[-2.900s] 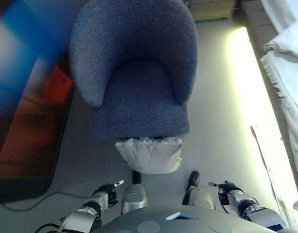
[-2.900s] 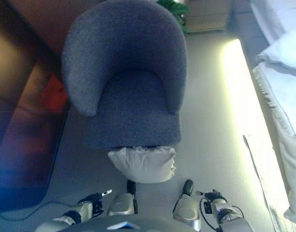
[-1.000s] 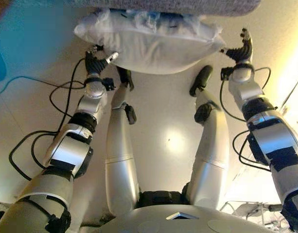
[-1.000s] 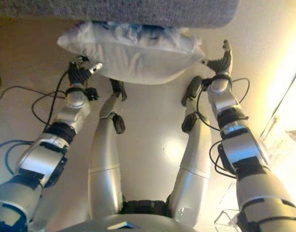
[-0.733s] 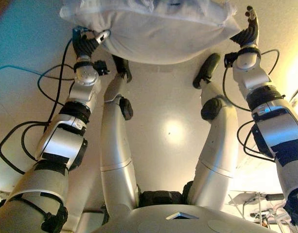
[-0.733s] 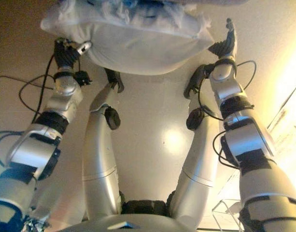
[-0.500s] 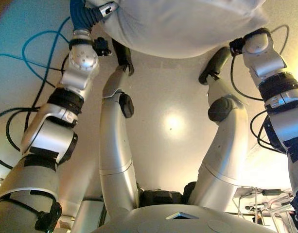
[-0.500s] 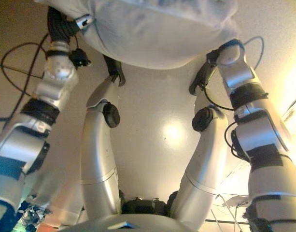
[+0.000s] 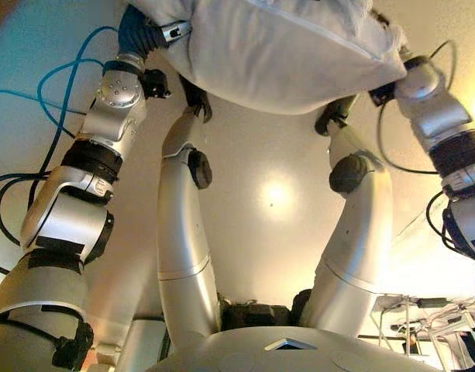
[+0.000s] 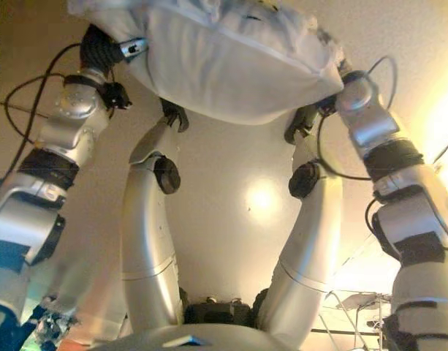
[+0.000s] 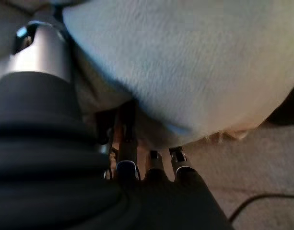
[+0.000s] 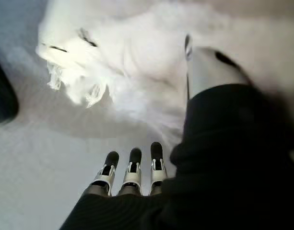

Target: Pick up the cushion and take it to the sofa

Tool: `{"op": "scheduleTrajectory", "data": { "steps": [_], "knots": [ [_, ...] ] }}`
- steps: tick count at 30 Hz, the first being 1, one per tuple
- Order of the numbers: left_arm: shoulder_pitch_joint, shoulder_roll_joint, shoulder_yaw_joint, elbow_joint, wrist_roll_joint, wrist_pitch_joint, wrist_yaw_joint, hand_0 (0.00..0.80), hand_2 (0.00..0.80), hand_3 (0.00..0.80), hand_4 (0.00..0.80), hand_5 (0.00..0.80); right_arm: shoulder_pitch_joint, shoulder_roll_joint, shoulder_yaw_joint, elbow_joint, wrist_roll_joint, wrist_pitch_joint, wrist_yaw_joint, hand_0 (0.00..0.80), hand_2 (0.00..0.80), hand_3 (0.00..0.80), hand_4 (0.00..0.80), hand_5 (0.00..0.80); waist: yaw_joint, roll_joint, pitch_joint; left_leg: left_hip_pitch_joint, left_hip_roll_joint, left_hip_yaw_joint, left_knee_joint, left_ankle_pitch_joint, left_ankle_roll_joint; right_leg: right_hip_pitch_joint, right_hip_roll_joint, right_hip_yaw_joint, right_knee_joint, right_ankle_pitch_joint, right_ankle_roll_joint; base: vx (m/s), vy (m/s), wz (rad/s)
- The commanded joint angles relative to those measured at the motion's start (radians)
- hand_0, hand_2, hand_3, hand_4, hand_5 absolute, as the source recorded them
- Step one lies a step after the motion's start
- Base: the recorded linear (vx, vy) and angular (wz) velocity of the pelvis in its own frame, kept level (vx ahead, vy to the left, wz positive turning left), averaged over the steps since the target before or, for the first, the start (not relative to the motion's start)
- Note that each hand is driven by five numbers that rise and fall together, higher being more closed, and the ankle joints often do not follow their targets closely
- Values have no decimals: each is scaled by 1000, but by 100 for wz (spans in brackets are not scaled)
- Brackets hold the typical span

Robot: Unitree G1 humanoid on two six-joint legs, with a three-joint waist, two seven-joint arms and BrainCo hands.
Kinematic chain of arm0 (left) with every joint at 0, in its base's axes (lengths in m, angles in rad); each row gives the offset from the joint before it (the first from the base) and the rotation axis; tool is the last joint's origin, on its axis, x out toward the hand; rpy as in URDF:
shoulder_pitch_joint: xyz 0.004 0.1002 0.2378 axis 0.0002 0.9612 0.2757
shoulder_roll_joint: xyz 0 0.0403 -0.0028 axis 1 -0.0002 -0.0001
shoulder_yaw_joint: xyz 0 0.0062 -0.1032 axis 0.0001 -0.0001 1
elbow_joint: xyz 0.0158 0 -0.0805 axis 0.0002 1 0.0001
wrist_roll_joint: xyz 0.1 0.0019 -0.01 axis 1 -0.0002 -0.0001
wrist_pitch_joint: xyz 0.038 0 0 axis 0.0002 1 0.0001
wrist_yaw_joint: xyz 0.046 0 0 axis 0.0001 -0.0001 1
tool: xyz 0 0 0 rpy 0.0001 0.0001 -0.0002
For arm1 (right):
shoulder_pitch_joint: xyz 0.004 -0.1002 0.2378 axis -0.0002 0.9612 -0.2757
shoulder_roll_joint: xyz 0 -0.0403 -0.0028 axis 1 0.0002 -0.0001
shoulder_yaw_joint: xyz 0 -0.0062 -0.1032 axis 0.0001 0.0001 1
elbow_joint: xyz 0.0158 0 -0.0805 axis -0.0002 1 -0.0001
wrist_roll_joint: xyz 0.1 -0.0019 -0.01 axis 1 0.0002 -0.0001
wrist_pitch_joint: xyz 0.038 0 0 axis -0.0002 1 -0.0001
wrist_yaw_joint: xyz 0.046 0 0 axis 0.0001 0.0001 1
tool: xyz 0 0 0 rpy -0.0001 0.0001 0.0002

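The cushion (image 9: 283, 54) is squeezed between the left robot hand (image 9: 140, 35) and the right robot hand (image 12: 132, 175), above the floor (image 9: 276, 194). Right fingers look straight beneath it; the left's are partly hidden — cannot tell. Judgement: keep the inward press even — uneven squeeze could let it slip.

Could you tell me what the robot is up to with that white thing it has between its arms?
The robot is bent low over the floor, holding a white cushion between its two hands. The left hand is against one end of the cushion and the right hand against the other end, and the cushion hangs above the floor between them. The right hand's fingers look straight beneath the cushion; whether the left's are straight cannot be made out. No sofa shows in any view, so the carrying is not yet done.
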Motion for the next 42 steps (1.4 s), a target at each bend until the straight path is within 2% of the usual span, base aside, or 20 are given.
{"op": "scheduleTrajectory", "data": {
  "steps": [1, 2, 3, 6, 10, 15, 16, 20, 31, 34, 42],
  "knots": [
    [94, -52, 18, -130, 40, 2, -63, 0, 0, 0, 0, 0, -16, 12, -28, -33, 82, 294, -52, 772, 772, 772, 772, 772, -14, 19, -4, -6, 114, -77, 3, -70, -90, 5, -52, 109, -144, 122, 127, 0, 0, 0],
    [96, -48, 16, -132, 36, -2, -74, 0, 0, 0, 0, 0, -13, 6, -26, -14, 54, 241, -42, 800, 800, 800, 800, 800, -13, 20, -4, -6, 116, -77, 6, -72, -91, 5, -53, 109, -144, 123, 129, 0, 0, 0],
    [96, -45, 17, -132, 33, -1, -81, 0, 0, 0, 0, 0, -13, 4, -26, -2, 51, 228, -28, 800, 800, 800, 800, 800, -12, 19, -4, -6, 118, -77, 8, -73, -91, 5, -54, 108, -142, 122, 131, 0, 0, 0],
    [104, -31, 29, -124, 27, 7, -129, 0, 0, 0, 0, 0, -15, 9, -15, -11, 43, 251, -33, 800, 800, 800, 800, 800, -11, 22, -4, -6, 126, -79, 20, -71, -90, 5, -61, 106, -120, 119, 129, 15, 24, -7],
    [102, -45, 24, -107, 24, 9, -149, 0, 0, 0, 0, 0, -32, 67, 11, 2, 31, 284, -118, 800, 800, 800, 800, 800, -3, 32, -4, -6, 130, -81, 19, -61, -101, 5, -63, 106, -116, 124, 132, -3, 6, -8],
    [66, -85, 18, -38, 23, -8, -183, 0, 0, 0, 0, 0, -73, 146, 30, 96, -12, 273, -175, 800, 800, 800, 800, 800, 5, 39, -4, -6, 131, -83, 19, -52, -111, 5, -69, 98, -120, 136, 140, -17, -9, 0],
    [57, -100, 17, -21, 21, -13, -186, 0, 0, 0, 0, 0, -82, 170, 29, 136, -19, 254, -183, 800, 800, 800, 800, 800, 7, 39, -4, -6, 130, -82, 24, -48, -112, 5, -70, 97, -119, 141, 141, -47, -25, 0],
    [47, -150, 19, 26, 21, -26, -193, 0, 0, 0, 0, 0, -97, 228, 28, 215, -43, 236, -215, 800, 800, 800, 800, 800, 8, 26, -4, 48, 122, -61, 7, -37, -114, 35, -68, 97, -126, 155, 146, -24, -38, 1],
    [70, -290, -10, 98, 18, -43, -188, 0, 0, 0, 0, 0, -58, 366, 0, 391, -65, 185, -296, 800, 800, 800, 800, 800, 16, 15, -4, 368, 101, -26, -148, 10, -116, 364, -50, 29, -298, 190, 148, 24, -22, -3],
    [83, -322, -17, 114, 11, -32, -185, 0, 0, 0, 0, 0, -32, 395, -16, 409, -70, 193, -322, 800, 800, 800, 800, 800, 16, 10, -4, 462, 92, -26, -192, 19, -114, 464, -38, 15, -351, 197, 149, 49, -31, -8],
    [139, -396, -7, 152, -20, -28, -206, 0, 0, 0, 0, 0, 68, 455, -76, 464, -65, 159, -361, 800, 800, 800, 800, 800, 22, -6, -4, 717, 68, -11, -304, 25, -98, 728, -41, -41, -483, 205, 159, 53, -37, -2]
  ]
}}
